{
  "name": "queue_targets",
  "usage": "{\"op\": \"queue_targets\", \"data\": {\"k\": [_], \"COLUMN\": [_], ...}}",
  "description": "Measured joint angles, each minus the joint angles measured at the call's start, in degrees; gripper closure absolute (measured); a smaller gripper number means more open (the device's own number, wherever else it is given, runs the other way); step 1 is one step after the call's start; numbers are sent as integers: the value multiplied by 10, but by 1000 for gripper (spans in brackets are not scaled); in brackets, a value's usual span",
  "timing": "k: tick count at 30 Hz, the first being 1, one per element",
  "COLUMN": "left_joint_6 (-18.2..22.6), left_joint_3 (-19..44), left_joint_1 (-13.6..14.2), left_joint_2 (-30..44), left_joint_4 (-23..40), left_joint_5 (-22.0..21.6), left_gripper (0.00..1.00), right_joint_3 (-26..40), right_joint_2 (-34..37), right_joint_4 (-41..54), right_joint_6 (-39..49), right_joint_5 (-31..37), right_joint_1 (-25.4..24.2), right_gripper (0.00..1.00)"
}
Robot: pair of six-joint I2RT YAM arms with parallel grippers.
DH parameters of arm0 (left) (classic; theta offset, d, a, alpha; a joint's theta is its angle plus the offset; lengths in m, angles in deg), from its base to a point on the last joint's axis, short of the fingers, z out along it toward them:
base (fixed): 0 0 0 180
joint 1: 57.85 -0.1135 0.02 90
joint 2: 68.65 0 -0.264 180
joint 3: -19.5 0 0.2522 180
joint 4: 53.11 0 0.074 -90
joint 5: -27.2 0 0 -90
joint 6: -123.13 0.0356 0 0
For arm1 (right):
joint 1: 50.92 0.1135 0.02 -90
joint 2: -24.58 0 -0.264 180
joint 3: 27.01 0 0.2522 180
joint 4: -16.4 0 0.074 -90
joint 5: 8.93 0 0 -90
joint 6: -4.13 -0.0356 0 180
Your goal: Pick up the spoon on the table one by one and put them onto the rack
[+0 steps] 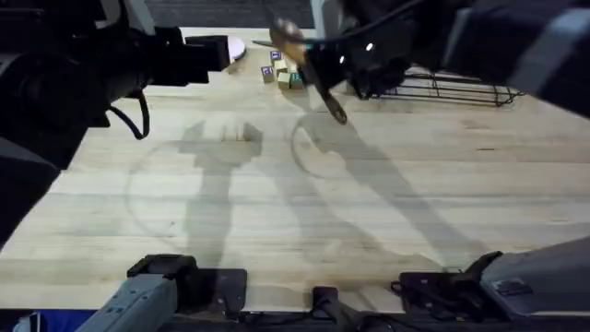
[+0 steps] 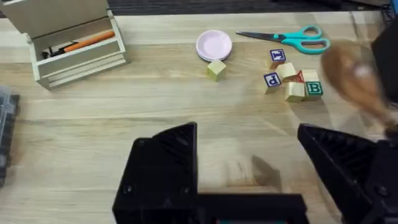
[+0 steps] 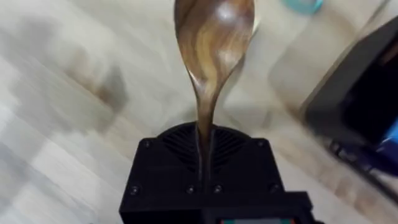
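Clamped in the right hand, the spoon hangs above the table; left hand gapes, scissors beyond.

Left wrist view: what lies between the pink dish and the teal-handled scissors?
Nothing: bare table separates the pink dish from the scissors in the left wrist view.

We see a dark brown wooden spoon held above the desk, handle pinched in the right claw. The black wire rack sits at the desk's far right.
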Motion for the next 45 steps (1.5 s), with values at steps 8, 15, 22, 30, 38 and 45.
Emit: {"op": "queue_targets", "data": {"k": [8,15,22,30,38,45], "left_joint_6": [0,0,0,0,0,0], "left_joint_3": [0,0,0,0,0,0], "left_joint_1": [0,0,0,0,0,0], "left_joint_2": [0,0,0,0,0,0], "left_joint_4": [0,0,-1,-1,-1,-1], "left_joint_5": [0,0,0,0,0,0], "left_gripper": [7,8,7,9,8,8], "right_joint_3": [5,5,5,5,5,5], "right_joint_2": [-29,-29,-29,8,77,120], "right_joint_4": [-97,-194,-262,-411,-508,-554], "right_joint_6": [0,0,0,0,0,0], "right_joint_5": [0,0,0,0,0,0], "right_joint_1": [-5,-45,-105,-171,-182,-197], "right_gripper": [971,969,967,967,966,966]}}
